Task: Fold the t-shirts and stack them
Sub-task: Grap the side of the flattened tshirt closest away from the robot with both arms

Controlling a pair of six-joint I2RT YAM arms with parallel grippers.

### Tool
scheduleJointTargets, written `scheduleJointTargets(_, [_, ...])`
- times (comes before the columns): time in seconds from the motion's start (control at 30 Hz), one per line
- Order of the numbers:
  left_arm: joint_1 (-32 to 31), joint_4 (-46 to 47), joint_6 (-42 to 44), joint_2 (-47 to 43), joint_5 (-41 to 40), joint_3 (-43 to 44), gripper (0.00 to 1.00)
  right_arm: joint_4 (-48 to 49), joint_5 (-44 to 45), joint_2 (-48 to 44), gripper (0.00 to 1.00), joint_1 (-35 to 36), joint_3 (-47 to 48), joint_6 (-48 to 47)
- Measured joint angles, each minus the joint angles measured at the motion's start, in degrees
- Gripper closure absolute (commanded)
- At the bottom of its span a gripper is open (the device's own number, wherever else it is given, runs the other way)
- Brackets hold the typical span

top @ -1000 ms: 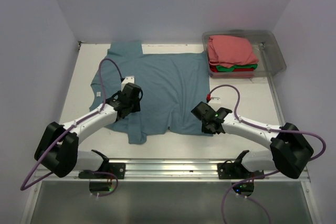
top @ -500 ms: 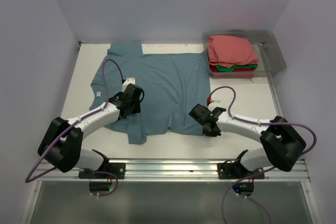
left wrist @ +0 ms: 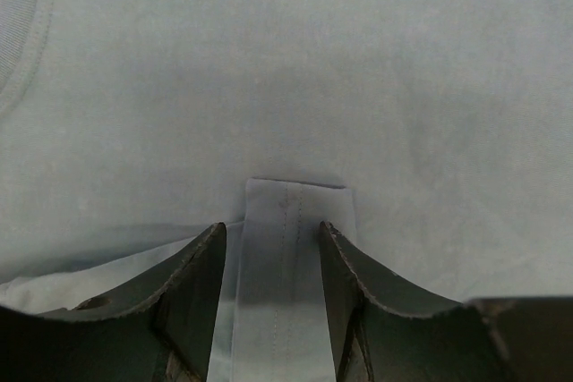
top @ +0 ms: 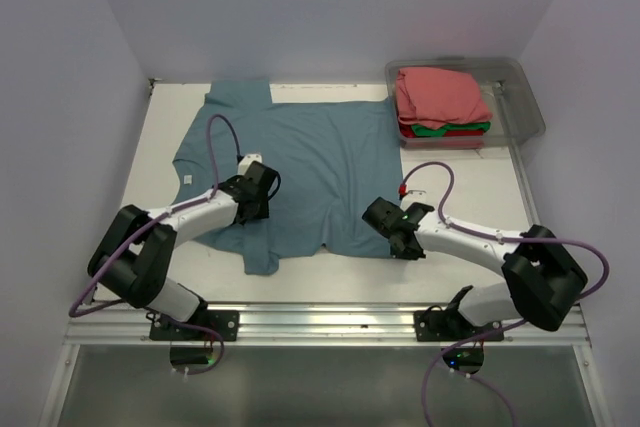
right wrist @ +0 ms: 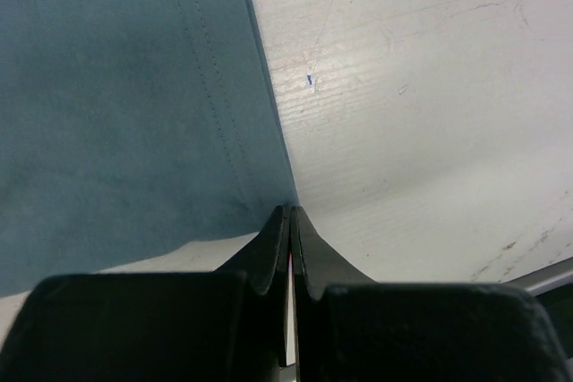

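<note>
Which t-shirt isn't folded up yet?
The slate-blue cotton t-shirt, spread flat on the table. The pink, green and red ones sit folded and stacked in the clear plastic bin.

matt blue cotton t-shirt (top: 300,167)

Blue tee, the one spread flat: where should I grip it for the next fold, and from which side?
Take the blue tee at its near right hem corner, coming in low from the near edge. The stitched hem lies flat there beside bare table, right at the right gripper, whose jaws are shut.
</note>
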Motion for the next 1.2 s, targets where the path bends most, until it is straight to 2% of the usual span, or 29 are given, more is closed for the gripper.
scheduleJointTargets(0.23, [0.0,1.2,-1.2,2.8,-0.1,0.1,0.57,-2.1,0.9,-4.0,1.00,0.0,0.0,0.0])
scheduleJointTargets(0.33, [0.1,2.3,-1.4,3.1,-0.2,0.0,0.62,-2.4,0.9,-4.0,1.00,0.0,0.0,0.0])
scheduleJointTargets(0.47, [0.2,3.6,-2.3,3.0,-0.2,-0.5,0.75,-2.5,0.8,-4.0,1.00,0.0,0.0,0.0])
scheduleJointTargets(0.6, [0.3,3.1,-2.5,1.6,-0.2,-0.8,0.77,-2.5,0.8,-4.0,1.00,0.0,0.0,0.0])
scheduleJointTargets(0.9, [0.3,-3.1,-3.3,-7.4,0.0,1.7,0.79,-2.4,0.8,-4.0,1.00,0.0,0.0,-0.3])
scheduleJointTargets(0.93, [0.3,-4.0,-3.4,-8.1,0.0,2.1,0.81,-2.4,0.8,-4.0,1.00,0.0,0.0,-0.3])
scheduleJointTargets(1.07, [0.3,-7.9,-4.3,-10.8,-0.3,3.0,1.00,-2.4,0.8,-4.0,1.00,0.0,0.0,-0.5])
scheduleJointTargets(1.2, [0.3,-13.9,-5.9,-14.0,-1.0,3.0,1.00,-2.4,0.8,-4.0,1.00,0.0,0.0,-0.5])
